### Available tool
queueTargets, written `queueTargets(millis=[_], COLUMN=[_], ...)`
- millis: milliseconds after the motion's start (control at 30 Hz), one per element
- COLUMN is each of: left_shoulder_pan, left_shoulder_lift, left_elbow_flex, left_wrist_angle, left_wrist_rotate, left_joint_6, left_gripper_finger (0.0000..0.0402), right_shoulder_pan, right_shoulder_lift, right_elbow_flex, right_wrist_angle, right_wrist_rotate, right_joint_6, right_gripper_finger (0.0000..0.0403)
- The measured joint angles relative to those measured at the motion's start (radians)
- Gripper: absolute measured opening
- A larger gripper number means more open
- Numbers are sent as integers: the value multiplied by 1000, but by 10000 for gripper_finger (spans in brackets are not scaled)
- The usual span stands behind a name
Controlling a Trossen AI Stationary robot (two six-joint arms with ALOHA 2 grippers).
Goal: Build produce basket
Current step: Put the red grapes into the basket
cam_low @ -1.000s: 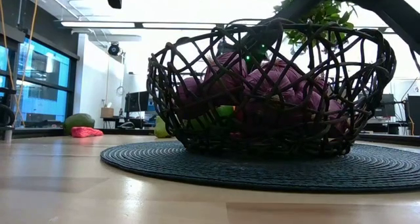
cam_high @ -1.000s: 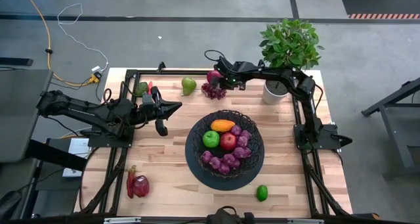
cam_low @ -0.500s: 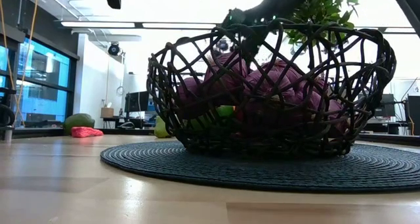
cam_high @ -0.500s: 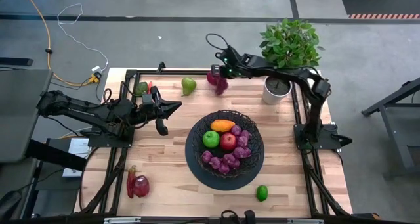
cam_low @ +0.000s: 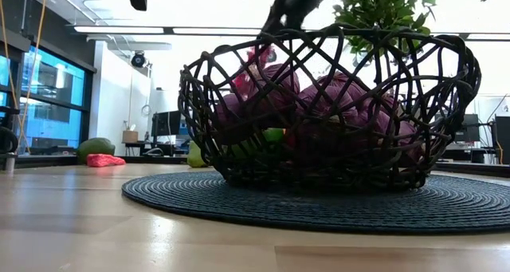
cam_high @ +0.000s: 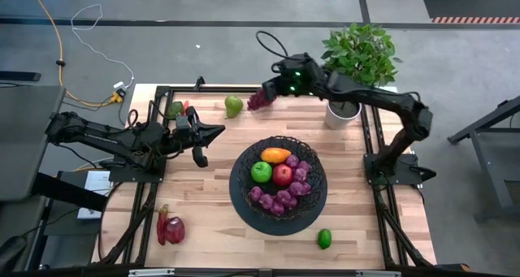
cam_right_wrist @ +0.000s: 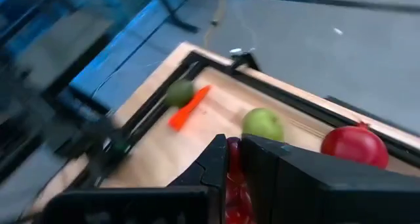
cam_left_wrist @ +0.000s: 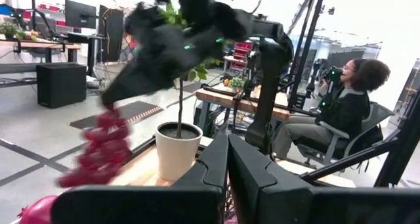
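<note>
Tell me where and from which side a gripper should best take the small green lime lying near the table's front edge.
Probably from straight above, closing across the middle of the small round green lime: it lies alone on the wooden table, apart from the black wire basket.

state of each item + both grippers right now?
right gripper: shut on grape bunch, lifted off table at far edge
left gripper: shut, empty, waiting at left
basket: on mat, holds fruit
pear: on table
lime: on table
potted plant: upright
</note>
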Motion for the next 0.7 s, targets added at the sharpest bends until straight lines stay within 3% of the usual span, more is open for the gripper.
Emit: queueTargets(millis=[233, 400, 567, 700], left_shoulder_pan=[0, 0, -1, -1], left_shoulder_lift=[0, 0, 0, 0], left_elbow_flex=[0, 0, 0, 0], left_wrist_angle=[16, 66, 126, 119], left_wrist_rotate=[0, 1, 63, 135], left_joint_6=[0, 46, 85, 18], left_gripper_finger=[0, 0, 0, 0], right_shoulder_pan=[142, 270, 397, 472], right_shoulder_lift=[-171, -280, -409, -497], right_elbow_flex=[0, -49, -226, -413], right_wrist_angle=[-227, -315, -190, 68], right_wrist_rotate=[-28, 37, 139, 176], right_joint_6=[-151, -163, -138, -159], right_gripper_finger=[22, 22, 23, 23])
